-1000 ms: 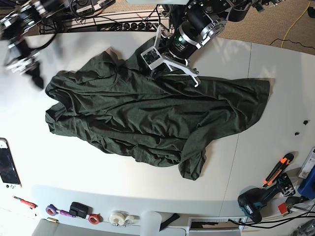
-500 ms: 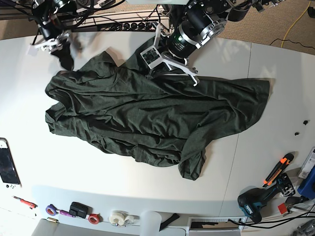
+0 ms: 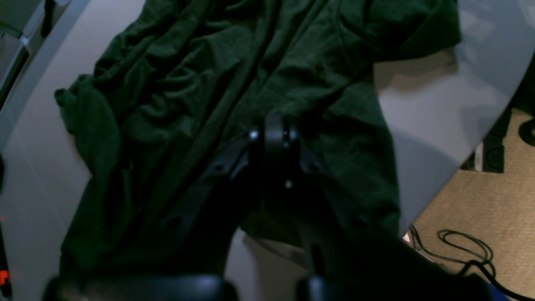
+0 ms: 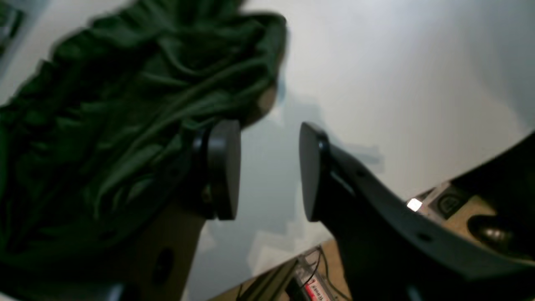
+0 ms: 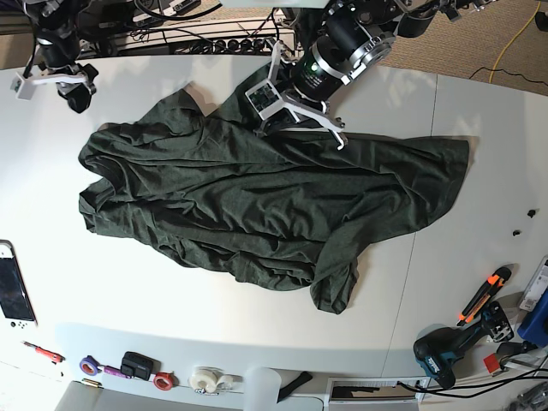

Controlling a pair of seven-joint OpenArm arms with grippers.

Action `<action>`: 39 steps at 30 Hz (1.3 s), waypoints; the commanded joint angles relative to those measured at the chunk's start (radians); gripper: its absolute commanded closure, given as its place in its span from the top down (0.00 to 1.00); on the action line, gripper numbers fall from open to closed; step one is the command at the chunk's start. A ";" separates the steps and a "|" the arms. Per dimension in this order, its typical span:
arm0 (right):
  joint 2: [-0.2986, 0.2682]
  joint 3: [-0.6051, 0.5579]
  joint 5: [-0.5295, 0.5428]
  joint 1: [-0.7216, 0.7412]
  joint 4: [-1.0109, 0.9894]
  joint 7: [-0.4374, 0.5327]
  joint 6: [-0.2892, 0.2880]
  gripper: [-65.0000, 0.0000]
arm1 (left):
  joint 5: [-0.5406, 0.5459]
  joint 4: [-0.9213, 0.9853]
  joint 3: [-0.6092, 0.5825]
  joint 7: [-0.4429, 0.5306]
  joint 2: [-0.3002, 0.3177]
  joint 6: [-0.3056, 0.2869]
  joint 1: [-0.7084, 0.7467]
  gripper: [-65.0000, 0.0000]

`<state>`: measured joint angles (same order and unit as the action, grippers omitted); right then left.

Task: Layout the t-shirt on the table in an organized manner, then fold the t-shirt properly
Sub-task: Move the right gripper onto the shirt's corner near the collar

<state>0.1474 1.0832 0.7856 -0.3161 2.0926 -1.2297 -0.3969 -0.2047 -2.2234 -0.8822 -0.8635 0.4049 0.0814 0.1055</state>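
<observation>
The t-shirt (image 5: 265, 205), soft dark olive fabric creased into long diagonal wrinkles, sprawls across the middle of the smooth white worktop (image 5: 479, 128). The left gripper (image 5: 278, 116) hovers above the garment's 12 o'clock edge, jaws closed and empty. The right gripper (image 4: 267, 167) hovers at 10 o'clock over bare worktop, jaws parted, rounded grey pads (image 4: 223, 167) empty.

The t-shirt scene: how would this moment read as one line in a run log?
t-shirt: spread, wrinkled, unfolded | table: white | left gripper: shut, empty, above t-shirt | right gripper: open, empty, beside t-shirt
</observation>
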 commanded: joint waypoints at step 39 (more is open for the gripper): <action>-0.012 -0.290 -0.034 0.034 -0.339 0.003 -0.097 0.00 | -0.001 -0.017 0.002 0.025 -0.003 0.000 -0.009 0.00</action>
<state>0.1387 0.7902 0.7837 -0.2768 1.7466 -1.1927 -0.4957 -0.1978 -2.2234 -0.8822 -0.8635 0.4049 0.0784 0.1024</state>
